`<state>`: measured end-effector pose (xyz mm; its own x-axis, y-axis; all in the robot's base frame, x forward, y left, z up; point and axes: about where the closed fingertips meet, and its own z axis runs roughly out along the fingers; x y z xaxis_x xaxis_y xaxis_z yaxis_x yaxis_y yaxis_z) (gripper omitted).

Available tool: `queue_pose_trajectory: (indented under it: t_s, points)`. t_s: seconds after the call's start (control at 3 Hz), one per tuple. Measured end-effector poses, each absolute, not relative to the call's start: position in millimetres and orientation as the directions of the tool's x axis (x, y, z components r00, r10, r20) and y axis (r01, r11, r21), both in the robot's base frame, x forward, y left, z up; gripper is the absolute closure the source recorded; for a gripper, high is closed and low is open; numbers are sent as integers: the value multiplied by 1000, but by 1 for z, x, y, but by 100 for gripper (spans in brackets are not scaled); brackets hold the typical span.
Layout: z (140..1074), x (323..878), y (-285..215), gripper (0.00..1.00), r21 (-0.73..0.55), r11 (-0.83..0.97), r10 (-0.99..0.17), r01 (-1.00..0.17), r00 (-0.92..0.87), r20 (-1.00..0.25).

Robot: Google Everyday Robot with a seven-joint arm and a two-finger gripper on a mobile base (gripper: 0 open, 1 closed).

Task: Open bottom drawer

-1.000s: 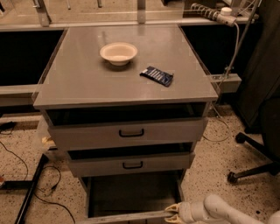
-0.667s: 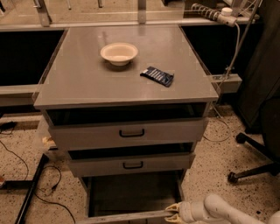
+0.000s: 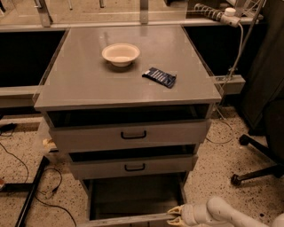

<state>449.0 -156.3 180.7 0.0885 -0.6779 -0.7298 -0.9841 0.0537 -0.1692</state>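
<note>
Judged a lab or workshop: speckled terrazzo floor (image 3: 213,173), plain grey drawer cabinet (image 3: 124,80), power strip (image 3: 211,11) at upper right, wheeled chair base (image 3: 257,170) at right. Robot gripper (image 3: 171,215) low at bottom right, at the front of the open bottom drawer (image 3: 128,219).

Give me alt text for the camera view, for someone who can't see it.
The bottom drawer of a grey cabinet stands pulled far out, the robot's tool at the right end of its front edge. The middle drawer and top drawer sit further in; a cream bowl and a dark packet rest on top.
</note>
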Motion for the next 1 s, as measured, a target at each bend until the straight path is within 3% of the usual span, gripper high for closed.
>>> queue_pose_trajectory:
  t_s: [0.67, 1.0]
  points:
    - [181, 449, -156, 11, -169, 54, -678, -984, 88, -730]
    - [181, 449, -156, 0, -169, 54, -678, -984, 88, -730]
